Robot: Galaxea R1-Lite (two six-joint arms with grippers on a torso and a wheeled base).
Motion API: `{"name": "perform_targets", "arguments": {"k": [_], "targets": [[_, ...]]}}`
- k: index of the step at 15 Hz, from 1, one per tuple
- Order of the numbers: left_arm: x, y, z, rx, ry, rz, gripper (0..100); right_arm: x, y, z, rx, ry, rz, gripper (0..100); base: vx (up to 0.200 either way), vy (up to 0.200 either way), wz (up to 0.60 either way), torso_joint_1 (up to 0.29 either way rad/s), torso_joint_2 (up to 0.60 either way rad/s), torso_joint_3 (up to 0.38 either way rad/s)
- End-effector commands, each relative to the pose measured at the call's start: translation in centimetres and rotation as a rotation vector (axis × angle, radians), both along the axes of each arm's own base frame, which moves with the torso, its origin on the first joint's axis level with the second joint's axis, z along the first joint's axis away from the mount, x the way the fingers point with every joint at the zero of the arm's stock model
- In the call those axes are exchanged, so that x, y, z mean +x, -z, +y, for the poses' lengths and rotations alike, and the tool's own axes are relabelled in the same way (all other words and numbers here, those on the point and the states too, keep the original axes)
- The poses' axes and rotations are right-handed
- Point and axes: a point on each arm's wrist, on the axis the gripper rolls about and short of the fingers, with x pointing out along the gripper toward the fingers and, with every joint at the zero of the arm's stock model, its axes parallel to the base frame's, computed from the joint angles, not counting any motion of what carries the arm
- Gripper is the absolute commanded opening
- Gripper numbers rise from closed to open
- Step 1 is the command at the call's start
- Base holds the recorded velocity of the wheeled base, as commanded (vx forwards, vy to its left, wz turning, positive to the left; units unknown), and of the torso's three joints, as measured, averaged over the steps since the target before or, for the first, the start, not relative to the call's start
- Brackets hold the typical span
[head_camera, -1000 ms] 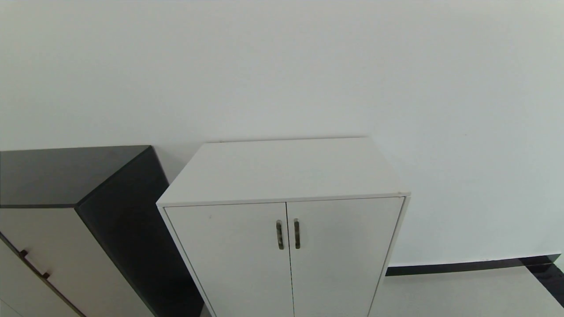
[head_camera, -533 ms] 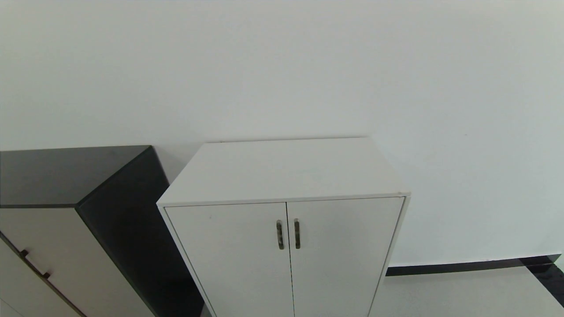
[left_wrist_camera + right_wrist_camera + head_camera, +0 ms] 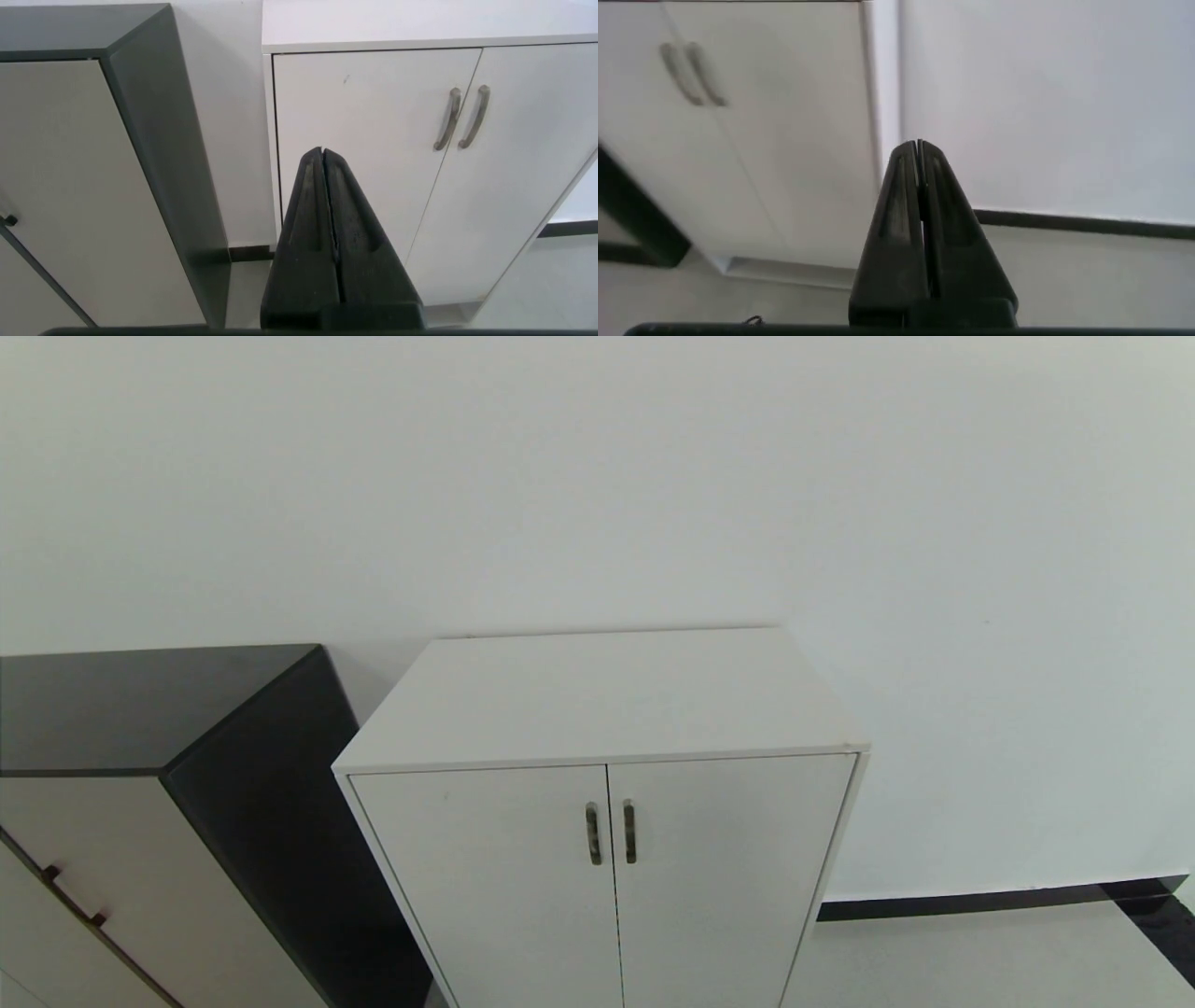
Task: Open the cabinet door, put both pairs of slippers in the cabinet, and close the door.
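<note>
One white box-shaped two-door cabinet (image 3: 607, 700), against the pale wall (image 3: 597, 476), both doors (image 3: 485, 887) shut, two upright grey metal bar handles (image 3: 593, 833) side by side where the doors meet. One black-topped cupboard with a cream front (image 3: 252, 803), just beside the cabinet's left flank; one black skirting strip (image 3: 962, 902) at the wall's foot to the cabinet's right. Left black gripper (image 3: 323, 154) and right black gripper (image 3: 918, 145), each clenched on nothing, both in front of the cabinet, apart from it.
</note>
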Motion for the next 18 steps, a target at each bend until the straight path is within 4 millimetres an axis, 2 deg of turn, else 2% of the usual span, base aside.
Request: {"name": "perform_targets", "arguments": {"k": [1, 5, 18], "targets": [[0.01, 0.00, 0.00, 0.000, 0.000, 0.001, 0, 0.07, 0.02, 0.17, -0.001, 0.121, 0.011, 0, 0.000, 0.000, 0.00, 0.000, 0.00, 0.000], [0.01, 0.00, 0.00, 0.000, 0.000, 0.001, 0, -0.87, 0.24, 0.14, 0.006, 0.096, -0.112, 0, 0.000, 0.000, 0.00, 0.000, 0.00, 0.000], [0.01, 0.00, 0.00, 0.002, 0.001, 0.001, 0, -0.85, 0.29, 0.19, 0.016, 0.072, -0.110, 0, 0.000, 0.000, 0.00, 0.000, 0.00, 0.000]]}}
